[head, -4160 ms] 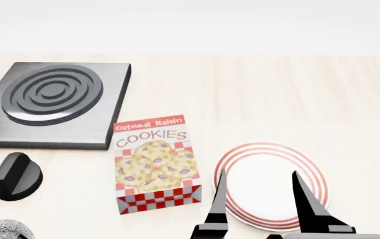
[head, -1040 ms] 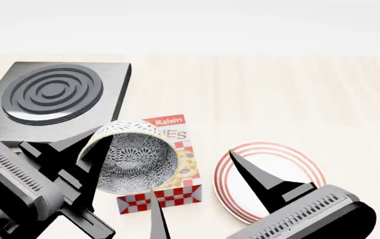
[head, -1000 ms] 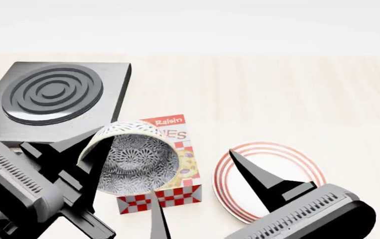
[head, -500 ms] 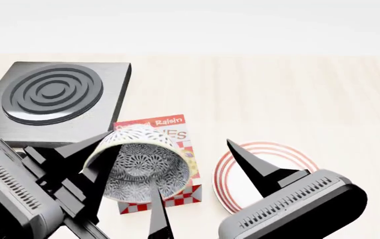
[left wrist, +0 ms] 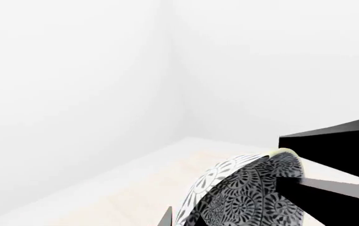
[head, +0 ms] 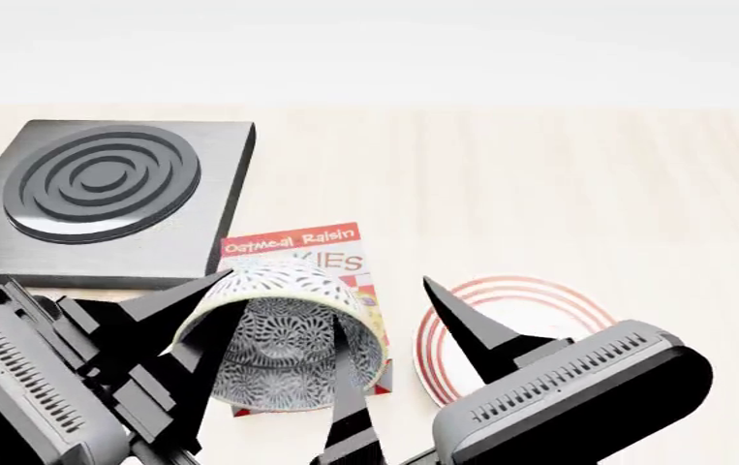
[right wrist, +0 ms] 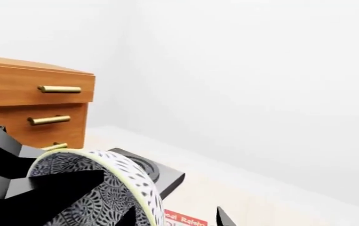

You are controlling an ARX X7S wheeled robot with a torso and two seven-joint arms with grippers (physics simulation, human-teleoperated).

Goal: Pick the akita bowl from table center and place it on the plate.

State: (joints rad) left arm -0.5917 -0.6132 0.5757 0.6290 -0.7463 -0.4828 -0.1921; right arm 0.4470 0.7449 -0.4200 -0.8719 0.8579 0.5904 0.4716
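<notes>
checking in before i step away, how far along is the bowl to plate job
Done: the akita bowl is lifted, tipped on its side, with the left gripper shut on its rim. In hand: it hangs in front of the cookie box, beside the plate, not over it. The right gripper sits open close by. Left: carry it over, set it down, release.

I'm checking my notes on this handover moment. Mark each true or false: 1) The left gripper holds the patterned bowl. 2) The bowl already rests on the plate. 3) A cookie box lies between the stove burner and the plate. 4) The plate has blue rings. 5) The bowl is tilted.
1) True: the left gripper is shut on the akita bowl.
2) False: the bowl is held in the air beside the plate, in front of the cookie box.
3) True: the box lies between the stove burner and the plate.
4) False: its rings are red.
5) True.
</notes>
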